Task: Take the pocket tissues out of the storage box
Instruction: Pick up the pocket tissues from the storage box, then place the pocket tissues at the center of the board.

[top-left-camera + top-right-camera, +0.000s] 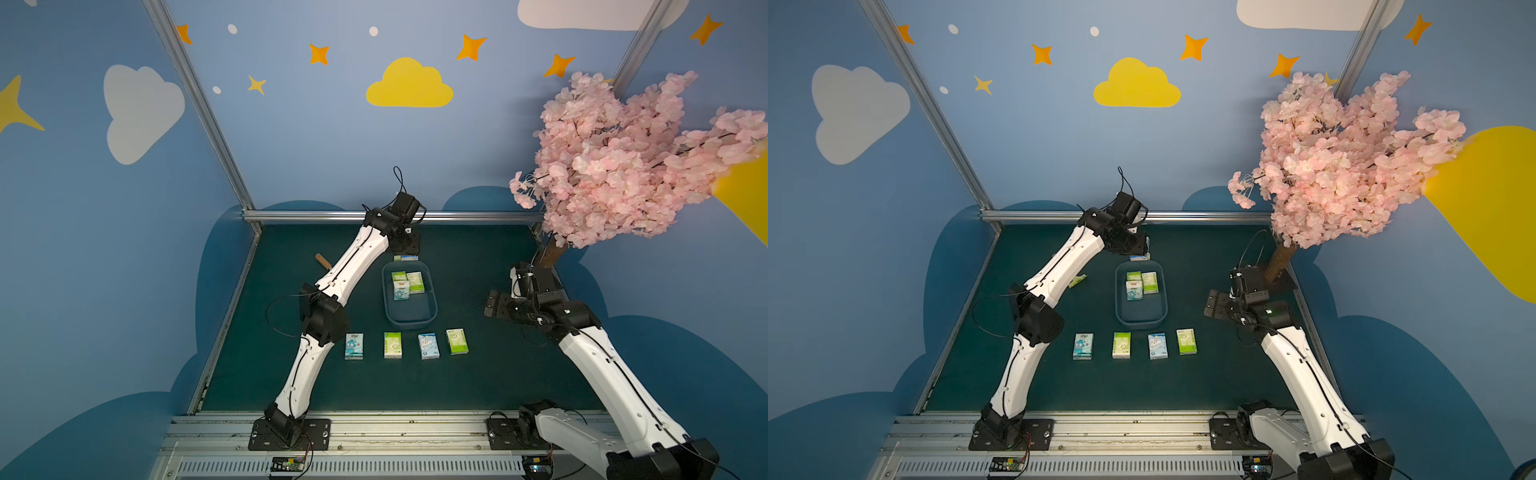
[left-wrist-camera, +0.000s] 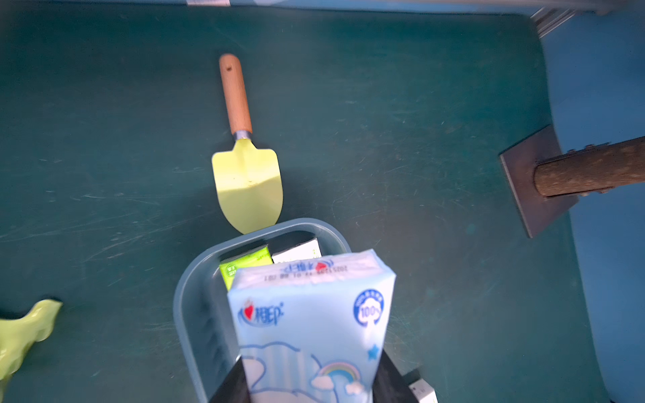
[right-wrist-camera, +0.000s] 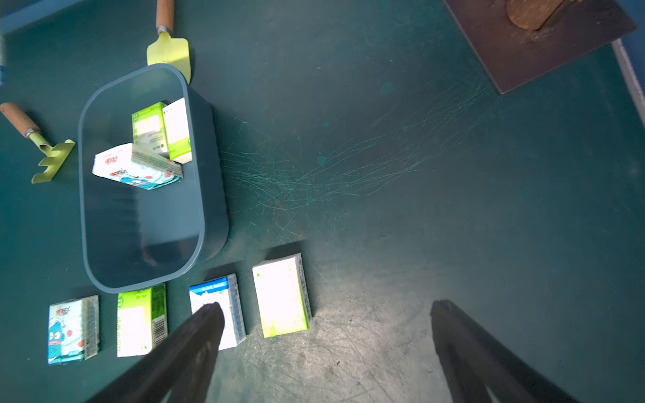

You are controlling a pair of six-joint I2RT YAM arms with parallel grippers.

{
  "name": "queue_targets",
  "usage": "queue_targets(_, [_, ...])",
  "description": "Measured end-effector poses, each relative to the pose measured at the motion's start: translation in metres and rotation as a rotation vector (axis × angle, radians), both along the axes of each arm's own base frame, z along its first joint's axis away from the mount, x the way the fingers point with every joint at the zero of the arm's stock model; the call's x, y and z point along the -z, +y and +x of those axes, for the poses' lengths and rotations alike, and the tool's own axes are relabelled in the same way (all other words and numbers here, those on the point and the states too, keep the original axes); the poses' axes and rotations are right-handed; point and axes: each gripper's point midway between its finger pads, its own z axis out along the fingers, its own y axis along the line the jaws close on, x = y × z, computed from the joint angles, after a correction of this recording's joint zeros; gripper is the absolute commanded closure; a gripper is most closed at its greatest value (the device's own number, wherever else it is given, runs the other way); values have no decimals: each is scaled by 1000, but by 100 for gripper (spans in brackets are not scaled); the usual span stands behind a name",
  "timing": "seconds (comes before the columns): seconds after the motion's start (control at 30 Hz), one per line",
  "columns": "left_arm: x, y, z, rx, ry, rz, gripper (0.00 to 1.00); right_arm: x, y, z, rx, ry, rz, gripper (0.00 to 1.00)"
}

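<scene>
One soft rectangular packet point(image 2: 310, 314) (blue film) between fingers point(image 2: 228, 387).

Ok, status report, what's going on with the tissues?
Left pincer shut on a blue packet above the storage box. Right pincer open, empty. Three packets inside, four packets on the mat. Nothing blocking.
</scene>
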Motion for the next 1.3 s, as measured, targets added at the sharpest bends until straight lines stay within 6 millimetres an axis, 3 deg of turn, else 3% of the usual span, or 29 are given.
queue_targets(0.23, [-39,32,-37,-15,-12,24,54,6,5,9,-7,11,22,2])
queue_targets(0.43, [-48,64,-79,-37,-8,45,54,14,11,17,-14,34,39,2])
queue_targets(0.87, [-31,147,-186,-163,-32,18,55,26,20,30,-21,68,76,2])
queue_targets(1.0, [-27,162,-210,-185,-39,2,55,25,22,36,-24,71,83,2])
queue_targets(1.1, [-16,171,-225,-196,-19,6,55,24,24,39,-28,71,90,2])
queue_targets(1.3, [27,184,-257,-213,92,33,58,24,29,43,-40,78,108,2])
